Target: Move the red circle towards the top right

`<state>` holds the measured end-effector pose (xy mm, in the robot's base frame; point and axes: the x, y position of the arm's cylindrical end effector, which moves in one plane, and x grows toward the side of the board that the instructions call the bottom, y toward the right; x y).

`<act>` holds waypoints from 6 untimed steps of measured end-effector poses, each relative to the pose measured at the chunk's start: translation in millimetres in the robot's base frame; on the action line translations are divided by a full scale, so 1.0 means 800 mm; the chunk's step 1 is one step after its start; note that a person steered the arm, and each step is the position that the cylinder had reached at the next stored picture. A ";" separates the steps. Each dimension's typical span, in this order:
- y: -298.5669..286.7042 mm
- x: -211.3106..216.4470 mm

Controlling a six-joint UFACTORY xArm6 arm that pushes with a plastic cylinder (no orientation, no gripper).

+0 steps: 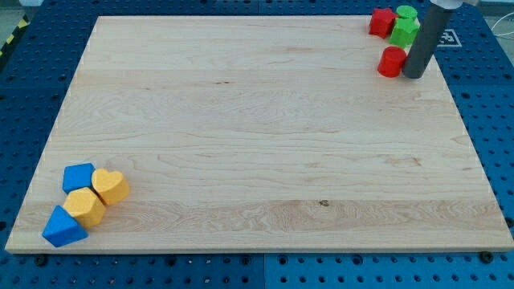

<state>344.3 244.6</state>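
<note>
The red circle [391, 62] lies near the top right corner of the wooden board [257, 136]. My tip [415, 75] stands on the board right beside the red circle, touching its right side. Above them sit another red block [381, 22] and a green block [405, 31], with a second green block [407, 13] just behind it at the board's top edge. The rod partly hides the green block's right side.
At the bottom left corner lies a cluster: a blue block [78, 177], a yellow heart [111, 186], a yellow hexagon-like block [84, 206] and a blue triangle [63, 228]. The board's right edge is close to my tip.
</note>
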 end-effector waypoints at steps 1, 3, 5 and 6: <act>-0.001 0.012; -0.040 0.001; -0.043 -0.040; -0.052 -0.041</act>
<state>311.5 202.7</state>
